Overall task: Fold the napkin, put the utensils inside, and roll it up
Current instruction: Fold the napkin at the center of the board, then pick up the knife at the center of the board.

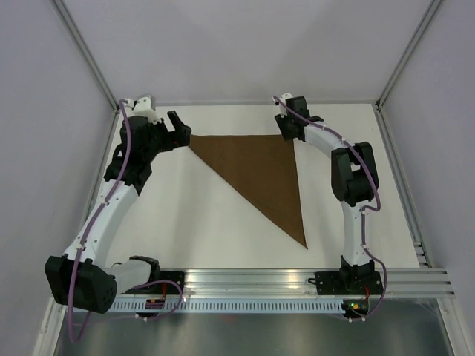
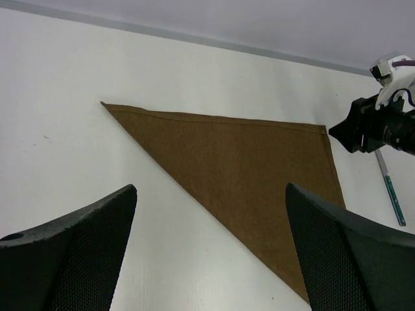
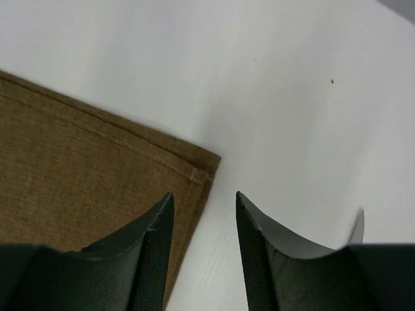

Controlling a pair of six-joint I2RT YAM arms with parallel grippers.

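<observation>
My left tool (image 1: pixel 178 127) and right tool (image 3: pixel 204 199) gape empty; reaching for the knife (image 2: pixel 391 189), I might snag the napkin (image 1: pixel 260 174) corner.

Bright, even light (near hands perhaps blurred)

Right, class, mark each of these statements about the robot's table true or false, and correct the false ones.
1. The napkin lies folded into a triangle. True.
2. The left gripper is shut on the napkin. False: its jaws stand wide open and hold nothing.
3. The knife lies on top of the napkin. False: it lies on the bare table, beside the napkin.
4. The right gripper hangs over the napkin's edge near a corner. True.
</observation>
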